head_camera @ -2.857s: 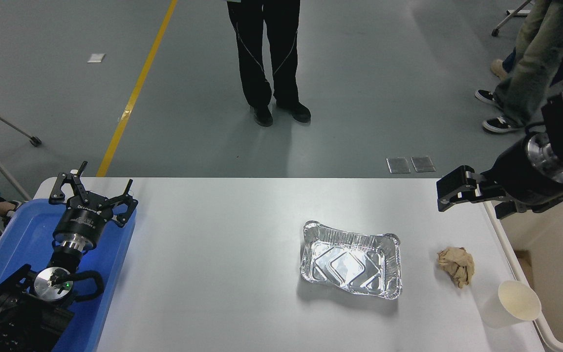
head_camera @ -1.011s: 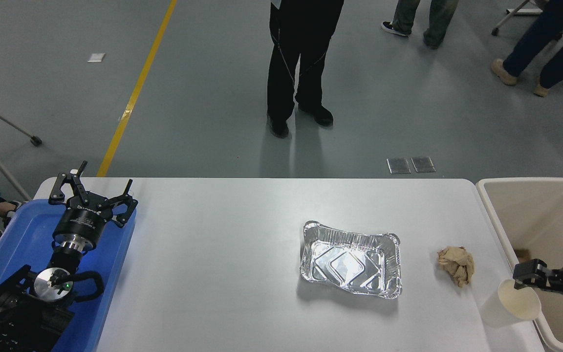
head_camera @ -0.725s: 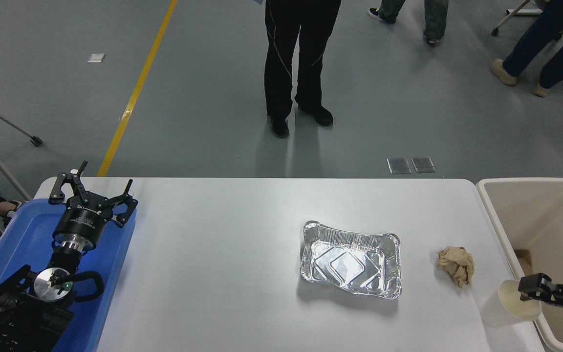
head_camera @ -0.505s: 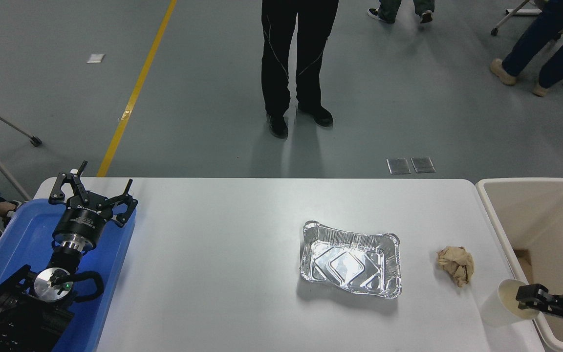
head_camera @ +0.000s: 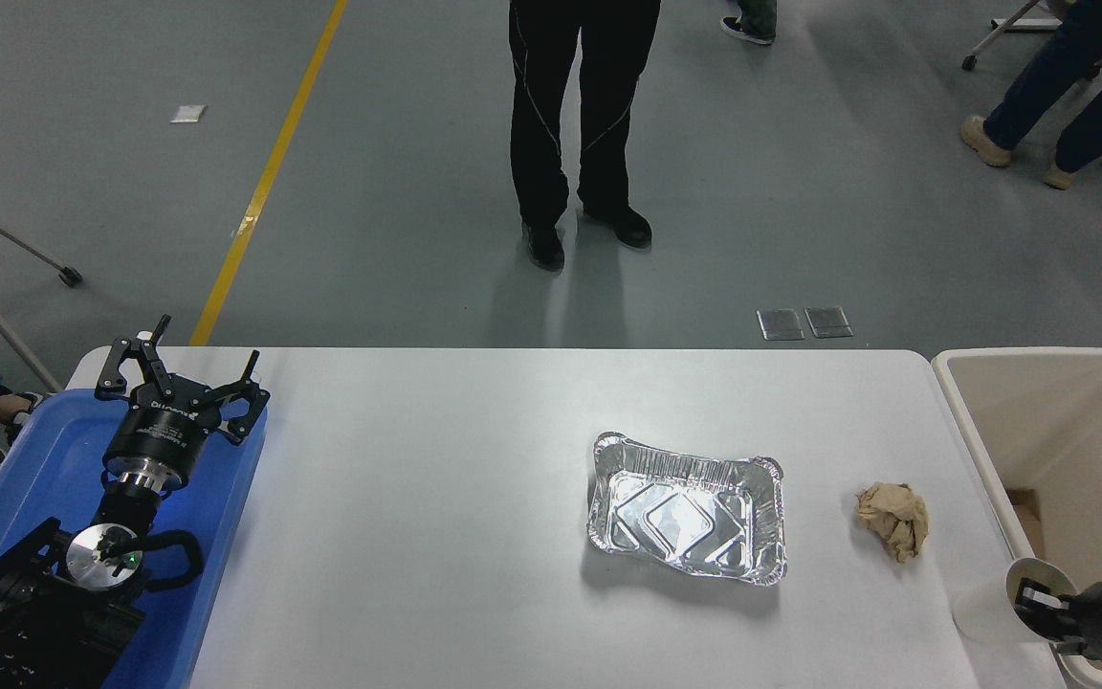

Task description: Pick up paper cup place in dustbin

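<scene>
The white paper cup (head_camera: 989, 609) stands at the table's front right corner, tilted toward the dustbin, right against the rim. The beige dustbin (head_camera: 970, 433) stands just off the table's right edge. My right gripper (head_camera: 1032, 600) comes in from the lower right over the bin's rim. It is shut on the cup's rim, with one finger inside the cup's mouth. My left gripper (head_camera: 180, 371) is parked open at the lower left over the blue tray (head_camera: 44, 450).
A foil tray (head_camera: 687, 505) lies right of the table's centre. A crumpled brown paper ball (head_camera: 894, 518) lies between it and the dustbin. A brown scrap lies inside the bin. A person (head_camera: 578, 115) stands beyond the far edge; others stand at the top right.
My right gripper came down from above the bin to the cup, put a finger in its mouth and closed. The cup has shifted right and tilted toward the bin.
</scene>
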### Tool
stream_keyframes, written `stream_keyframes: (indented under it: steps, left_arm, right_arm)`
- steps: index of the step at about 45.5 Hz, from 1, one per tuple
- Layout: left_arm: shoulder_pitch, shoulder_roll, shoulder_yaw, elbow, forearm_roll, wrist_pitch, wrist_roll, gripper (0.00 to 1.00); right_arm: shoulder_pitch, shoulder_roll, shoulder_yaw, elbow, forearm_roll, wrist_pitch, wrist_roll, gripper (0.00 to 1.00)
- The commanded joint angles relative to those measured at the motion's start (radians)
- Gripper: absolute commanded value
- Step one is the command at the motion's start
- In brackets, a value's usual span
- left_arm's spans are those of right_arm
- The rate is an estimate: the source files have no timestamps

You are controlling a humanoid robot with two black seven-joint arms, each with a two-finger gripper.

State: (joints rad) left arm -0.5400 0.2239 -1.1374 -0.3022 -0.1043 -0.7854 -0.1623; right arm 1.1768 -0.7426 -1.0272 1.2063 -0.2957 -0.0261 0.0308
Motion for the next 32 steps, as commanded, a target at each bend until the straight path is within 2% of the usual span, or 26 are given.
stream_keyframes:
  steps: [1, 12, 21, 26, 32]
  left_arm:
    - [0.0, 0.0, 0.001, 0.0, 0.0, 0.0, 0.001, 0.99]
    - [0.0, 0.0, 0.001, 0.0, 0.0, 0.0, 0.001, 0.99]
    - [0.0, 0.0, 0.001, 0.0, 0.0, 0.0, 0.001, 0.99]
    - [0.0, 0.0, -0.001, 0.0, 0.0, 0.0, 0.001, 0.99]
    - [0.0, 0.0, 0.001, 0.0, 0.0, 0.0, 0.001, 0.99]
  right_arm:
    - [0.047, -0.034, -0.004, 0.021, -0.023, 0.0, 0.0, 0.0]
    - [0.268, -0.103, -0.115, 0.237, -0.121, 0.02, 0.018, 0.0]
    - [0.633, -0.103, -0.384, 0.473, -0.166, 0.051, 0.052, 0.0]
    - [0.841, -0.09, -0.502, 0.539, -0.169, 0.138, 0.078, 0.0]
    - [1.105, -0.093, -0.562, 0.539, -0.168, 0.359, 0.09, 0.0]
